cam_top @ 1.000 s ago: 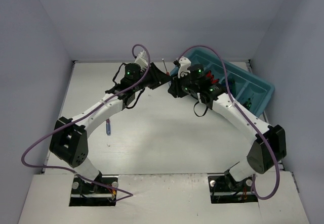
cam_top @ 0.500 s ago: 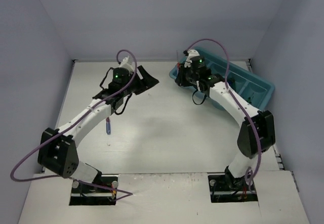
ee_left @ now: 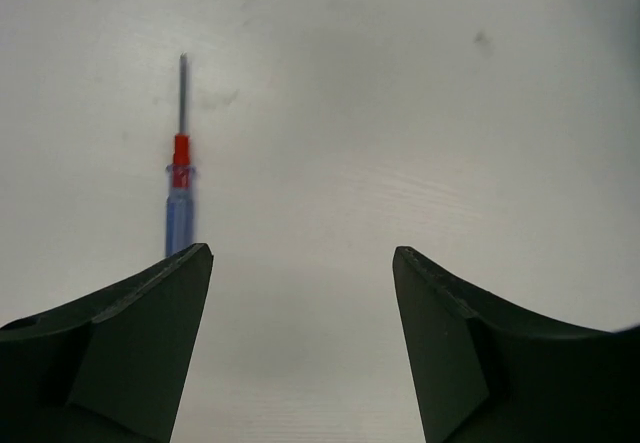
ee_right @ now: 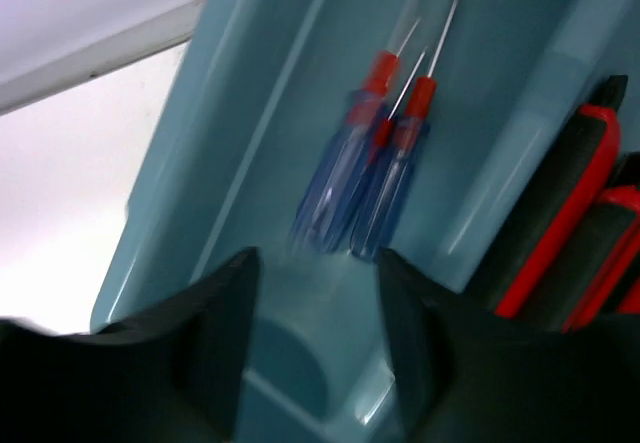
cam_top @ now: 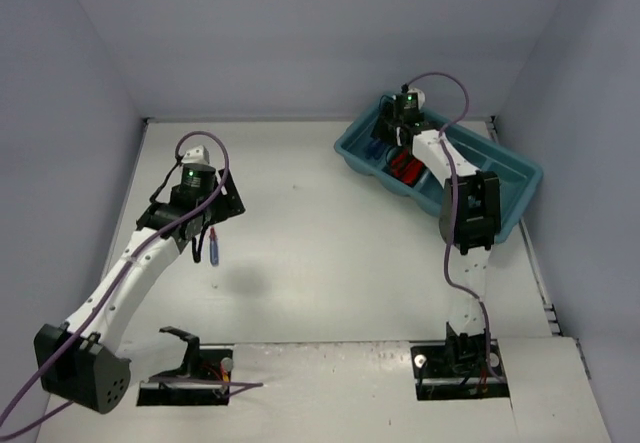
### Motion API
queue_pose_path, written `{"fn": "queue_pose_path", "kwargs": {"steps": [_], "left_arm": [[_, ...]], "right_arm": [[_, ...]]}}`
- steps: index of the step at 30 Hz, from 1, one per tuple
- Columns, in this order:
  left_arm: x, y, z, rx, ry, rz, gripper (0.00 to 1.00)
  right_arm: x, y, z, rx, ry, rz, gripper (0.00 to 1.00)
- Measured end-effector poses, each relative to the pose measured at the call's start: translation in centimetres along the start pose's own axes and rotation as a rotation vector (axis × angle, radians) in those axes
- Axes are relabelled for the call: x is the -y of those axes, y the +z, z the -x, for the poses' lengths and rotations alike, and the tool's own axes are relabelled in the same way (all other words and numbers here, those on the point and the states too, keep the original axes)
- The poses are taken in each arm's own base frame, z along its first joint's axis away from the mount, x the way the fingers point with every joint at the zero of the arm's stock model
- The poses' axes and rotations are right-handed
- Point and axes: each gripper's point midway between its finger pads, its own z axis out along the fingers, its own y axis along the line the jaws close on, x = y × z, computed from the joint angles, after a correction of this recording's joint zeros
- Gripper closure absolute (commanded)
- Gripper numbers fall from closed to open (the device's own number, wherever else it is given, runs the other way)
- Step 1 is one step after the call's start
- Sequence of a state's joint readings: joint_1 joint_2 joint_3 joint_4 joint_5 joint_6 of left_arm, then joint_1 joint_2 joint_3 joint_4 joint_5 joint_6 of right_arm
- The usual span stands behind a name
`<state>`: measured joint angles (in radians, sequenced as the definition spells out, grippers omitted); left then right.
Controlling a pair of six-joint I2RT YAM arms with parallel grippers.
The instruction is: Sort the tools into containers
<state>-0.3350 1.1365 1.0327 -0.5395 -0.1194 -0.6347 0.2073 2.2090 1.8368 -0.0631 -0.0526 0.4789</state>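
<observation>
One blue screwdriver (ee_left: 180, 198) lies alone on the left side of the white table (cam_top: 330, 263), well apart from the tray (cam_top: 510, 168). The left gripper (ee_left: 300, 253) hangs over the table just beside it. Its two dark fingers (ee_left: 120, 353) are wide apart and hold nothing. The end of the screwdriver's handle goes out of sight behind one fingertip. The left arm reaches from its base at the near edge up along the left side of the table, and it bends near the end.

The tray sits at the far right of the table, turned a bit crooked. The right arm stands up tall from its base and stretches far out over the tray. The right gripper (ee_right: 315, 263) hangs above the end box of the tray, the one closest to the middle of the table. Its fingers (ee_right: 215, 333) are apart too, with nothing between them.

The table is plain and white with a few small dark marks. Pale purple-grey walls (cam_top: 300, 33) stand on three sides of it.

The lone screwdriver has a see-through blue handle, a red ring, and a thin grey metal stick. Three more screwdrivers (ee_right: 335, 178) just like it lie side by side in the tray's end box, touching each other. The next box holds red knives (ee_right: 560, 233) with black parts, packed close together. The tray is teal blue and shiny.
</observation>
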Motion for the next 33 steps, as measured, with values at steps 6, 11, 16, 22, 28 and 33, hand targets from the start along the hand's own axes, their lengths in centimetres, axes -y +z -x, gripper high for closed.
{"fn": "queue_pose_path", "kwargs": {"steps": [6, 11, 16, 22, 28, 33], "left_arm": [[-4.8, 3.0, -5.2, -0.184, 0.010, 0.165, 0.32], [-7.3, 5.9, -7.5, -0.298, 0.007, 0.265, 0.39], [-9.5, 8.1, -8.8, -0.369, -0.005, 0.335, 0.51], [-10.8, 10.6, -10.2, -0.434, -0.013, 0.363, 0.88], [-9.7, 11.7, -9.4, -0.410, -0.024, 0.309, 1.00], [-7.1, 11.4, -8.8, -0.378, -0.076, 0.176, 1.00]], "right_arm": [[-0.5, 0.4, 0.0, -0.015, -0.003, 0.030, 0.42], [-1.2, -3.8, 0.8, 0.001, -0.049, 0.075, 0.41], [-2.2, -11.7, 2.8, 0.082, -0.097, 0.129, 0.40], [-2.2, -19.8, 3.2, 0.174, -0.139, 0.186, 0.38], [-1.8, -22.7, 0.9, 0.162, -0.167, 0.225, 0.38], [-2.9, -23.2, -2.5, 0.100, -0.243, 0.289, 0.35]]}}
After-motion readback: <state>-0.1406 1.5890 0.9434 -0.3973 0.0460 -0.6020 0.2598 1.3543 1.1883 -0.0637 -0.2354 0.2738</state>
